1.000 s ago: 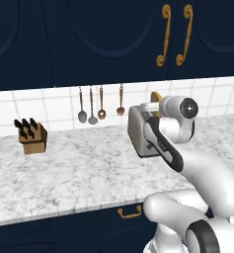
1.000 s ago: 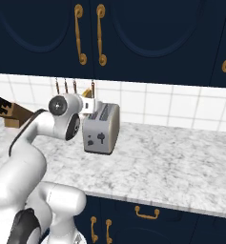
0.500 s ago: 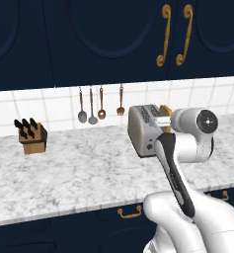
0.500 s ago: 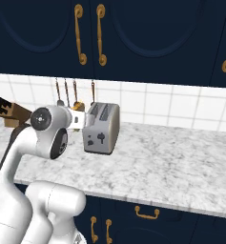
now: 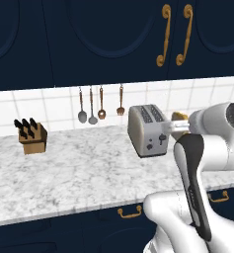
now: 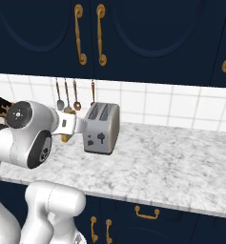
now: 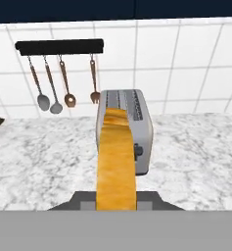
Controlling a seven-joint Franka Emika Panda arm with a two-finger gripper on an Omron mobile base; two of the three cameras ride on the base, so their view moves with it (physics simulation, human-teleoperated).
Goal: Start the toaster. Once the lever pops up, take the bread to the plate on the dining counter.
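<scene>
While pinching narrowly from both sides, holds in the hand point(image 7: 116, 202) a square tan slice of bread with golden-brown crust point(image 7: 116, 162), seen edge-on in the hand view (crust towards the lens, faces hidden). Keeps the bread off the white-grey marble worktop point(image 5: 84, 173), out of the slots, just in front of the boxy silver-grey two-slot toaster point(image 7: 139, 117), which sits at 12 o'clock of the slice. Cannot tell whether slice and toaster touch.

Seen from the left base view, places the hand point(image 5: 179, 127) at 3 o'clock of the toaster point(image 5: 147, 129), with a sliver of the bread point(image 5: 179, 116) peeking above the white wrist. Seen from the right base view, puts the hand point(image 6: 69, 125) at 9 o'clock of the toaster point(image 6: 104, 126), with golden bits of the bread point(image 6: 65, 138) showing above and below the wrist.

Faces the toaster's end towards the arm, with a small dark lever point(image 6: 101, 138) and a small dark dial point(image 6: 90, 141) at 9 o'clock of it.

Behind, at 10 o'clock of the toaster, hangs four copper-handled spoons and forks point(image 7: 56, 90) from a black rail point(image 7: 58, 47) on the white tiled wall point(image 7: 186, 63). Far off at 9 o'clock on the worktop, shows a wooden knife block with black handles point(image 5: 32, 138). Above, at 12 o'clock, carries navy blue cupboards with curved gold handles point(image 5: 174, 34).
</scene>
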